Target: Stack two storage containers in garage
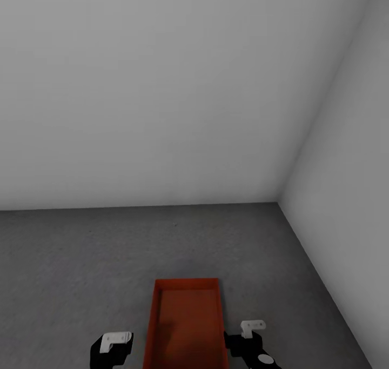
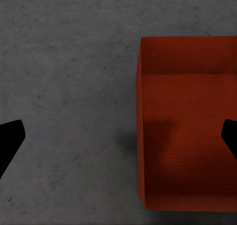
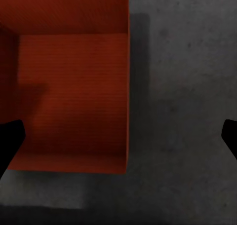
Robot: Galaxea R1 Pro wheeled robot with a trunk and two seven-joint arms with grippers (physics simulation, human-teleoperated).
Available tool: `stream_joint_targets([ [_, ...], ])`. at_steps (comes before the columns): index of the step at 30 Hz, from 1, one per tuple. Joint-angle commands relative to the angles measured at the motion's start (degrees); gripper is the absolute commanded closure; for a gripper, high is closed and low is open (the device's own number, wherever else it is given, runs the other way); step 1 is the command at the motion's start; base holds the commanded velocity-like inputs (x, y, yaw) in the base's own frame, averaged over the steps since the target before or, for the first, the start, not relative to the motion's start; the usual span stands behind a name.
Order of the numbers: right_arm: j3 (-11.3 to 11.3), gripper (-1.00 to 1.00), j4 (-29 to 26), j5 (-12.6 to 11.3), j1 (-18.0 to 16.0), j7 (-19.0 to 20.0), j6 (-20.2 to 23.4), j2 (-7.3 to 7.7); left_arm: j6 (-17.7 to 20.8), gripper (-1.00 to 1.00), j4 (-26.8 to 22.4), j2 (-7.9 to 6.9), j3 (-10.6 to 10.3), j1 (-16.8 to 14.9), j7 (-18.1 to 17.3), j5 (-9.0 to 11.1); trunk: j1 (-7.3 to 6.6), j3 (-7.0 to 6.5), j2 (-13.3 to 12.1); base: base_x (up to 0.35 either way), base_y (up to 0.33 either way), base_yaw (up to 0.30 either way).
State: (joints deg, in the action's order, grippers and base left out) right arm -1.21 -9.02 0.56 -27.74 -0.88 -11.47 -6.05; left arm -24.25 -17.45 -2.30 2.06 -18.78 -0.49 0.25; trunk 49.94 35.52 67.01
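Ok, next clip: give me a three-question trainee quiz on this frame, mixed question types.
1. True or false: the orange-red container sits on the dark grey concrete floor.
2. Multiple choice: where is the container relative to the hands in the head view? A) left of the left hand B) between the left hand and the right hand C) right of both
3. Short answer: what is inside the container, as far as the wrist views show?

Key: 1 true. 2 B. 3 Nothing; only its ribbed bottom and a shadow show, and both hands are open, gripping nothing.
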Motion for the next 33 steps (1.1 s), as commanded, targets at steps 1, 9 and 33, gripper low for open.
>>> stream_joint_targets([
  [1, -0.11, -1.0, 0.06, 0.04, -0.03, -0.09, -0.18, -0.01, -0.18, -1.0, 0.06, 0.01, 0.14, -0.03, -0.05, 0.02, 0.0, 0.04, 0.03, 0.0, 0.0, 0.0],
  [9, -0.11, -1.0, 0.06, 0.06, -0.03, -0.08, -0.2, -0.02, -0.18, -1.0, 0.11, 0.01, 0.14, -0.03, -0.04, 0.02, 0.0, 0.01, 0.03, 0.0, 0.0, 0.0],
  [33, -0.11, -1.0, 0.06, 0.06, -0.03, -0.08, -0.2, 0.03, -0.18, -1.0, 0.21, 0.01, 0.14, -0.03, -0.04, 0.02, 0.0, -1.96, 0.03, 0.0, 0.0, 0.0],
])
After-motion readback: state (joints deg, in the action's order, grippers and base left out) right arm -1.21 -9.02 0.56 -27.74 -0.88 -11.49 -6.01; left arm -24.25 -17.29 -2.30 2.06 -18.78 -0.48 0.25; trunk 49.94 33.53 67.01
